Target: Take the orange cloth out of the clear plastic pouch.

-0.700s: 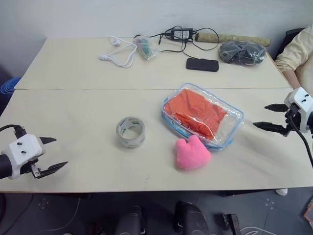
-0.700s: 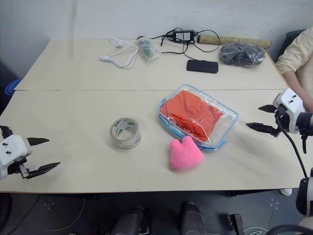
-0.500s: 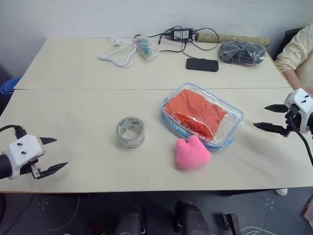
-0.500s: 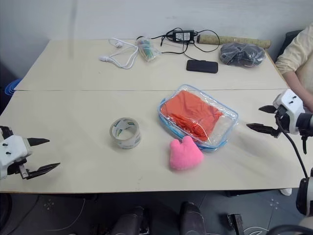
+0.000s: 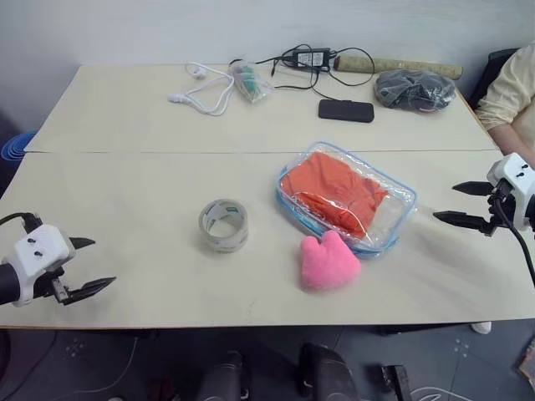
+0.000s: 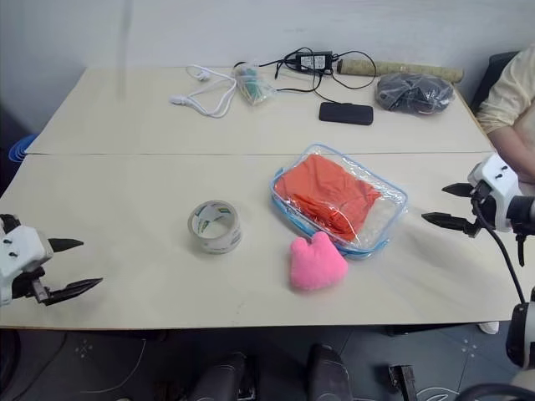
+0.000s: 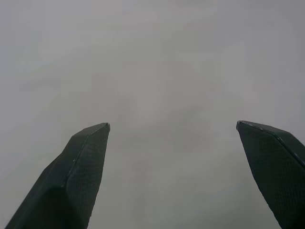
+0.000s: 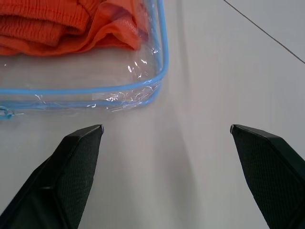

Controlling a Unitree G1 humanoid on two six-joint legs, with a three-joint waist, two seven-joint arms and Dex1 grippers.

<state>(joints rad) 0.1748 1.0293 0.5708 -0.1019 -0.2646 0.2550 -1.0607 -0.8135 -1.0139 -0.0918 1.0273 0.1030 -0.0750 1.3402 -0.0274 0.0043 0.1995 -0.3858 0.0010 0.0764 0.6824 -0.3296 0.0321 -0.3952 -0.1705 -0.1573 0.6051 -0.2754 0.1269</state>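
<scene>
The clear plastic pouch [image 5: 349, 197] with light blue edging lies flat on the table, right of centre. Inside it sits the crumpled orange cloth [image 5: 330, 193], also seen through the plastic in the right wrist view [image 8: 71, 24]. My right gripper [image 5: 461, 204] hovers open to the right of the pouch, fingers pointing toward it, with a gap of bare table between. The pouch corner [image 8: 143, 90] lies just beyond its fingertips. My left gripper [image 5: 89, 263] hangs open near the table's front left edge, far from the pouch, with nothing between its fingers.
A pink plush [image 5: 328, 261] lies against the pouch's front edge. A tape roll [image 5: 223, 225] stands to its left. At the back lie a white cable [image 5: 205, 88], a small clear bag [image 5: 249, 82], a power adapter [image 5: 310, 58], a phone [image 5: 345, 110] and a dark bundle [image 5: 414, 88]. A person's sleeve [image 5: 512, 92] shows at right.
None of the objects has moved. Both grippers stay open and nearly still; the left one has shifted very slightly.
</scene>
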